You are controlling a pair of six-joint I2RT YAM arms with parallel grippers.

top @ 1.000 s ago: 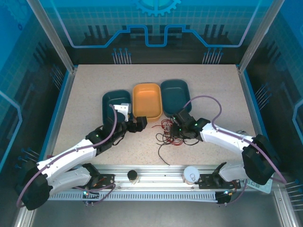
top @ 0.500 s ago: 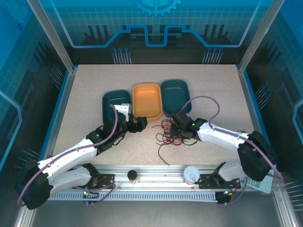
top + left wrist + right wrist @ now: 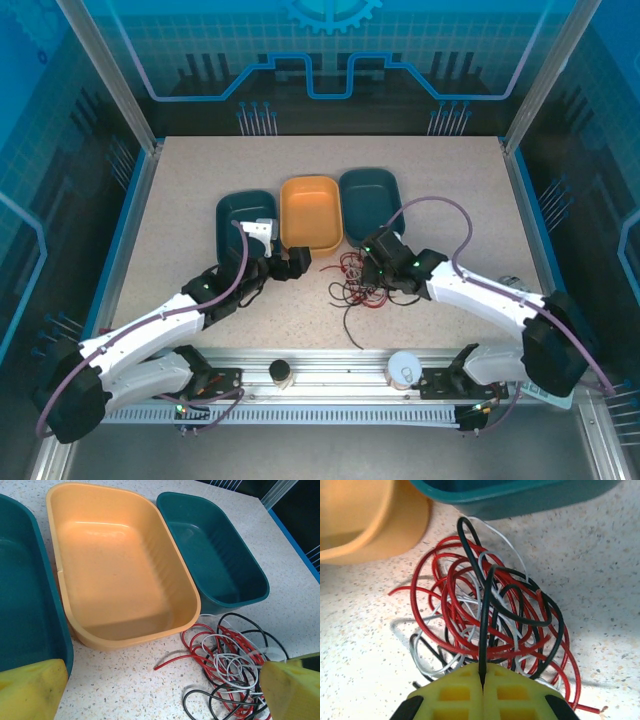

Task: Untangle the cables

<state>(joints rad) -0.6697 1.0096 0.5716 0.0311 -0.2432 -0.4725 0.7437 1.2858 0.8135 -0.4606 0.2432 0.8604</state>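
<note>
The cables lie as one tangle of thin red, black and white wires on the speckled table, just in front of the bins. In the right wrist view my right gripper has its yellow fingers pressed together on one black cable, which rises out of the tangle into the grip. From above, the right gripper sits at the tangle's right edge. My left gripper stands open left of the tangle, its yellow fingertips wide apart with nothing between them; the cables lie ahead to its right.
Three bins stand in a row behind the tangle: teal, orange and teal. One black wire end trails toward the front rail. On that rail sit a dark-capped item and a white cup.
The right gripper has closed from partly open onto a black cable at the tangle's right side, and its arm has shifted slightly. The left arm has stayed still and open.
</note>
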